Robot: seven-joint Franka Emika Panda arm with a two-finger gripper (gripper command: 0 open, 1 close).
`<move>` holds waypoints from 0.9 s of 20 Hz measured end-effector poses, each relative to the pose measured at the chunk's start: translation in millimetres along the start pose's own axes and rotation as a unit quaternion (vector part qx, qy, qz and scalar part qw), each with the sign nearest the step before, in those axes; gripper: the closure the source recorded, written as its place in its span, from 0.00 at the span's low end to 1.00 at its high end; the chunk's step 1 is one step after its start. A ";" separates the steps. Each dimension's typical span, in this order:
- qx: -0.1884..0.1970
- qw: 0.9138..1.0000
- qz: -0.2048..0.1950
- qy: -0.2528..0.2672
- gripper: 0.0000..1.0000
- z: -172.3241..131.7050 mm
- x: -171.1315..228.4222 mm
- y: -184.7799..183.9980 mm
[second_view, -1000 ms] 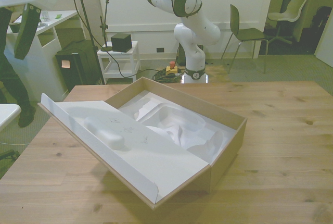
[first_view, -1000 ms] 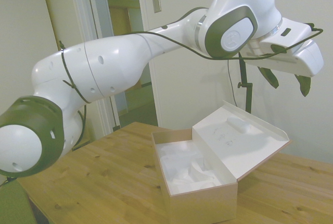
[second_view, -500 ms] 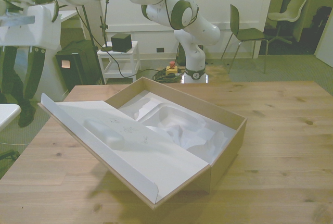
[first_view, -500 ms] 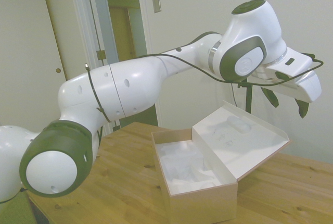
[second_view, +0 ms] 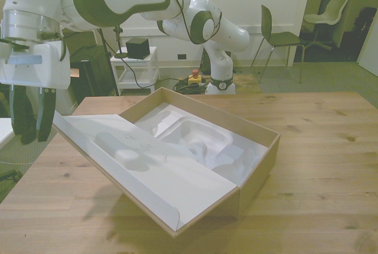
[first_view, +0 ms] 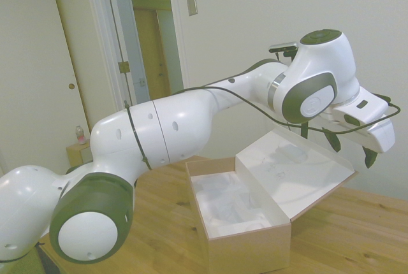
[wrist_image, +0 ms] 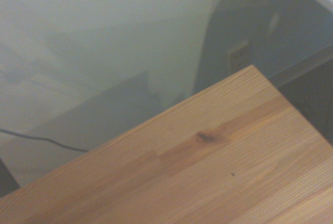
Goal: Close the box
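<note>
At the front view's left, the gripper hangs empty, jaws fully open, beside the lid of the box mid-counter; light, stiff card, best pushed under the lid's outer edge.

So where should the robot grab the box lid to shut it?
Probably the lid's far free edge, the one farthest from the hinge, coming from outside and under it on the front view's left. The lid leans outward and low from the box, so lifting that edge would swing it over. The gripper hangs right beside that edge, fingers fully open.
</note>
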State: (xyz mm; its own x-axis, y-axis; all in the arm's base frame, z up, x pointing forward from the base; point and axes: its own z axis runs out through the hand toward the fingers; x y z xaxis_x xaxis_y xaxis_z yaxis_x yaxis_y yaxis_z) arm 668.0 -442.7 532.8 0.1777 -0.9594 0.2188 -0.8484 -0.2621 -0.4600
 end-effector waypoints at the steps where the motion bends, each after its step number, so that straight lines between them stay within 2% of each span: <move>1: -0.003 1.000 0.001 -0.012 0.00 3.9 -2.2 1.2; 5: -0.001 0.999 0.011 -0.054 0.00 14.9 -1.6 12.4; 9: 0.029 0.995 0.016 -0.097 0.00 10.1 0.4 17.5; 15: 0.041 0.979 -0.036 -0.196 0.00 -81.5 -80.5 -54.0; 18: 0.038 0.971 -0.052 -0.228 0.00 -101.2 -101.4 -64.1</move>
State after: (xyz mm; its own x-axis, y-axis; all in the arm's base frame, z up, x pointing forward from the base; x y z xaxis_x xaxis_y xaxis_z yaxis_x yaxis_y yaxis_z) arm 653.8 -318.1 627.2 0.4779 -0.8689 -0.1289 -0.7776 -0.3502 -0.5221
